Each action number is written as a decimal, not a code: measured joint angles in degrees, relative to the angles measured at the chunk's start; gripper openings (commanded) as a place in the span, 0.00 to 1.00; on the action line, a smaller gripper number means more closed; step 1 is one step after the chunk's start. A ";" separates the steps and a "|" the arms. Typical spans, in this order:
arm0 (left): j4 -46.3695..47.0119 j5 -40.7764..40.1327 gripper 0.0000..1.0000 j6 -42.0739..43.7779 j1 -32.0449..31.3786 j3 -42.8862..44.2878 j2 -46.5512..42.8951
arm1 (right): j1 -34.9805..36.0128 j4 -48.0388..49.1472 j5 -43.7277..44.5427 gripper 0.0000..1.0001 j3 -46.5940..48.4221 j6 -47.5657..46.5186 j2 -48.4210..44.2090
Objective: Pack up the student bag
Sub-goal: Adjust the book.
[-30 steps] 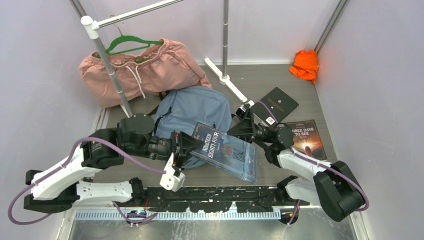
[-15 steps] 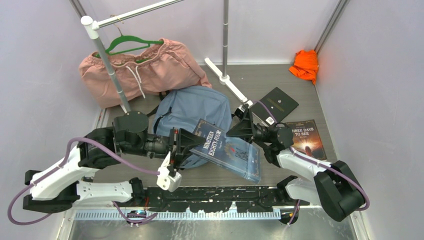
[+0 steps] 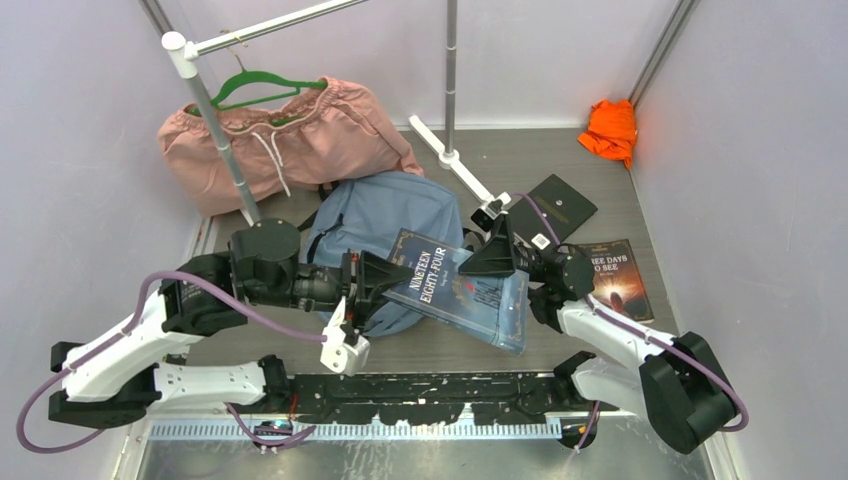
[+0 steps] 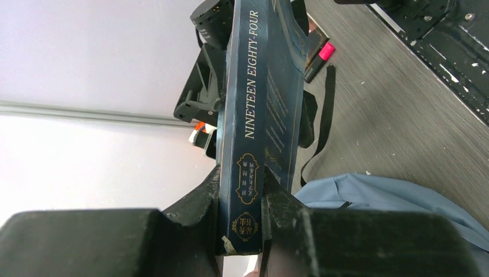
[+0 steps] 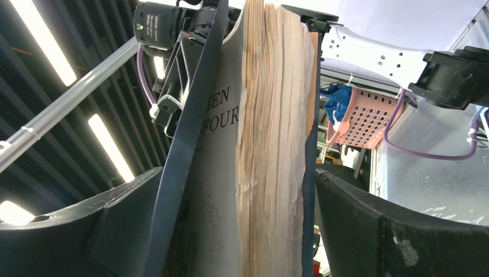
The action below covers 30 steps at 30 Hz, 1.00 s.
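While my left tool (image 3: 383, 277) pinches the thick dark blue book (image 3: 462, 292) by its spine end, I see my right tool (image 3: 492, 262) spread wide around the page edge, one finger on each side, not squeezing. Right under the left tool and the book, the soft dusty-blue fabric backpack (image 3: 385, 215) lies on the grey counter (image 3: 440, 350).

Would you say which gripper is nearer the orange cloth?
Right. The right gripper is near-left of the orange cloth; the left gripper is slightly farther left.
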 measured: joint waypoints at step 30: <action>2.84 6.01 0.00 -4.48 6.80 -4.74 -4.15 | -0.13 -0.55 -4.02 0.42 1.42 0.00 1.38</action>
